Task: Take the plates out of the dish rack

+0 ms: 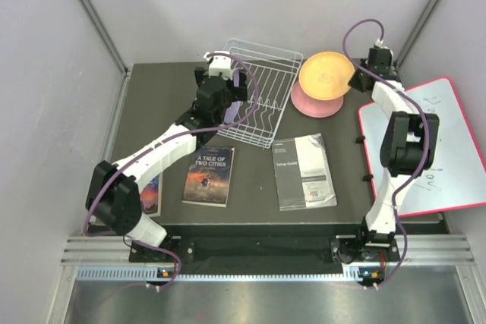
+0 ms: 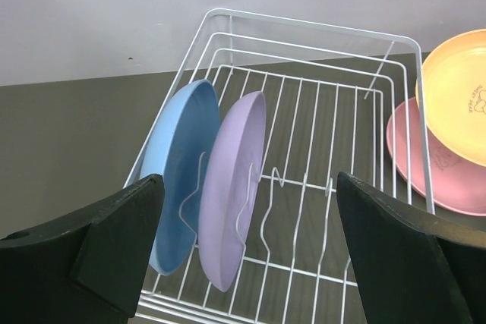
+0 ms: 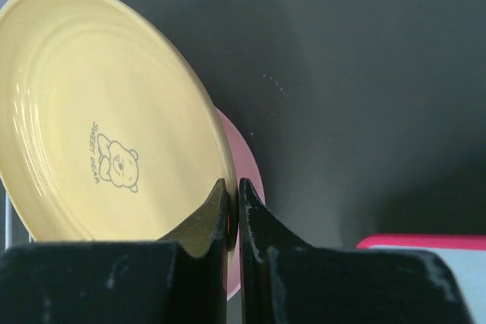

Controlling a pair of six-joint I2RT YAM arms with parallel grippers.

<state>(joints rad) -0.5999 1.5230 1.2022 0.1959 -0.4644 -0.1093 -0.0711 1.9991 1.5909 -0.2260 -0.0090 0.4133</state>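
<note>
My left gripper [image 2: 249, 187] hung with its fingers wide apart before the dish rack [image 2: 304, 24]. The blue plate [image 2: 178, 187] and lilac plate [image 2: 235, 187] stood upright in it, the blue one seen only from that wrist. Just beside the rack's right rim, the pink plate [image 1: 315, 104] lay on the desk [image 1: 167, 111]. My right gripper [image 3: 234, 195] was clamped on the rim of the tilted orange plate [image 3: 99, 111] above it.

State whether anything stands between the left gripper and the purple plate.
Nothing visible lies between the left gripper and purple plate; only divider wires of the dish rack cross its lower part.
</note>
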